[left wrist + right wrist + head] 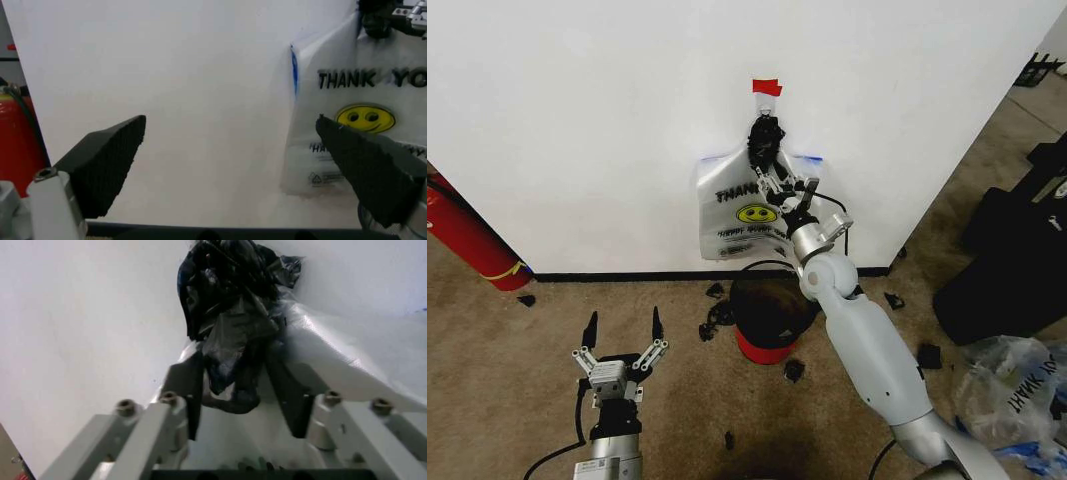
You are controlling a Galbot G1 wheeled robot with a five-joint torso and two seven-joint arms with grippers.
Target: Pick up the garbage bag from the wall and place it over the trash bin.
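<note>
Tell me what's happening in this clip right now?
The right gripper is up at the wall, its fingers closing around the dark bunched top of the garbage bag, which hangs flat against the wall under a piece of red tape. The trash bin sits on the floor right below, nothing over it yet. The left gripper waits open, high over the carpet to the left.
</note>
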